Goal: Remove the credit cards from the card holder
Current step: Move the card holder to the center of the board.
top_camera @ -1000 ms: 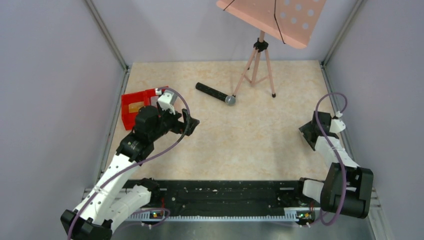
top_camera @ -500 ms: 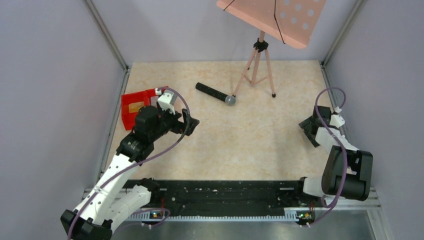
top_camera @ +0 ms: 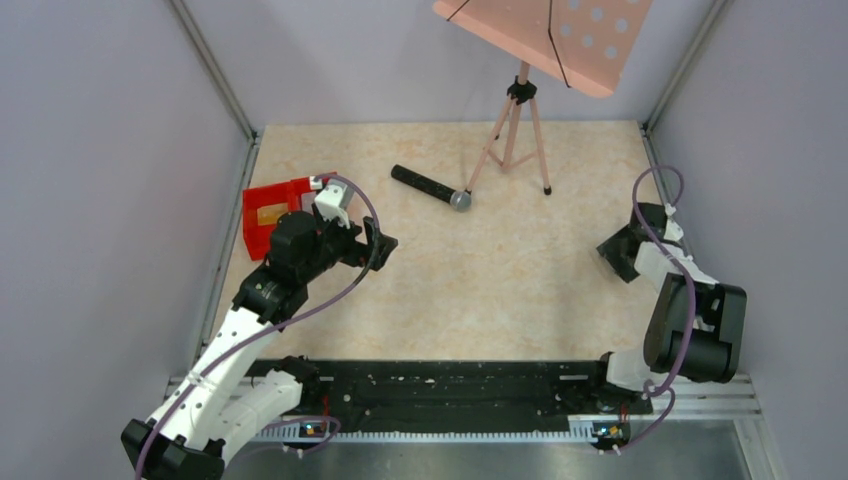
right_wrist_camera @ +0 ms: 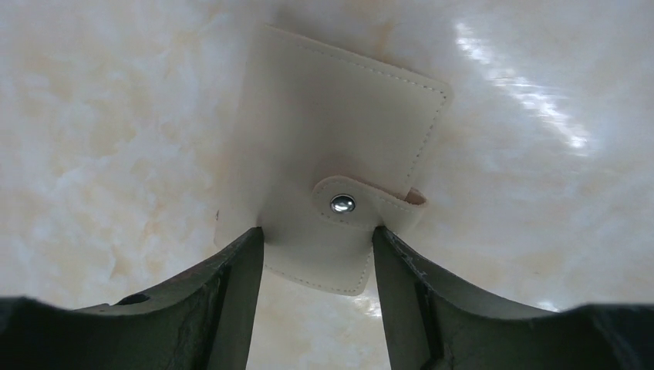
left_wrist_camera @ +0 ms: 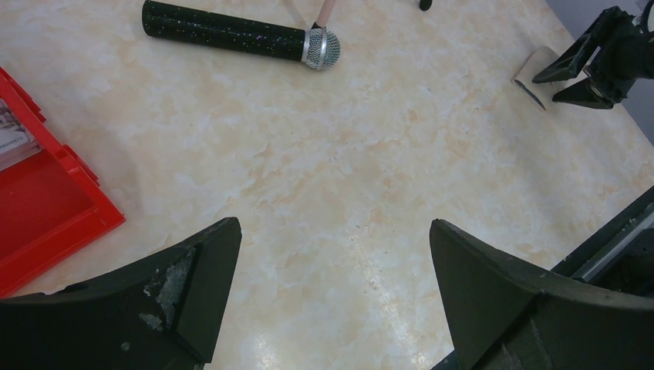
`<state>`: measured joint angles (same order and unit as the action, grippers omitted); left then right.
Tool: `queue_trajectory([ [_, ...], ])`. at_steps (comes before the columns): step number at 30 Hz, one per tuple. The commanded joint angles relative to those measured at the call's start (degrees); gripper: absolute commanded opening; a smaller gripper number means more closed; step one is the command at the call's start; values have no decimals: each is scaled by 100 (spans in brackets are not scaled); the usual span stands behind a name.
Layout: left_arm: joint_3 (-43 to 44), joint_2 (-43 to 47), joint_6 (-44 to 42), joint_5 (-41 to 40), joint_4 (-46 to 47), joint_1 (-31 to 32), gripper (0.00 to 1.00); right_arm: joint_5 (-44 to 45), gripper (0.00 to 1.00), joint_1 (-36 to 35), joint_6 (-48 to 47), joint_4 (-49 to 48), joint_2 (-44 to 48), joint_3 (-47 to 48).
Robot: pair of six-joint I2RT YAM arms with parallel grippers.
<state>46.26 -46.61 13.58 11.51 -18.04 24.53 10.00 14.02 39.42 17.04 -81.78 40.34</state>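
The card holder is a pale bifold wallet, closed, with a snap tab, lying flat on the table at the right. My right gripper is open and low over it, one finger on each side of its near end by the snap. The left wrist view shows the wallet under the right gripper. In the top view the right gripper hides it. A gold-yellow card lies in the red tray. My left gripper is open and empty above the table, beside the tray.
A black microphone lies at the back centre of the table. A pink music stand on a tripod stands behind it. The red tray's corner is close to my left finger. Grey walls enclose the table.
My right gripper has moved a little back, over the wallet. The left arm has not moved.
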Motion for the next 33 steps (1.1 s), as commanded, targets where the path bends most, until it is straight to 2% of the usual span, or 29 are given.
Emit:
queue_trajectory([
  [1,15,55,-25,-55,249,16,98,-2072,53,-304,-168,128,-584,-166],
  [12,3,134,-9,-90,244,16,97,-2108,49,-1744,-154,222,-414,-340],
  [15,-15,174,-5,-82,255,15,97,-2178,48,-1945,-356,365,-273,-276],
  [18,-36,206,-5,-139,256,16,97,-1772,49,-1954,-666,537,192,-80],
  [23,-32,189,43,-65,266,16,97,-261,55,-1811,-1350,798,420,618],
  [27,-60,202,57,-59,266,16,97,-71,38,-1500,-1908,868,-88,1116],
  [33,-64,229,48,-74,266,16,97,229,37,-1195,-2413,927,-658,1622],
])
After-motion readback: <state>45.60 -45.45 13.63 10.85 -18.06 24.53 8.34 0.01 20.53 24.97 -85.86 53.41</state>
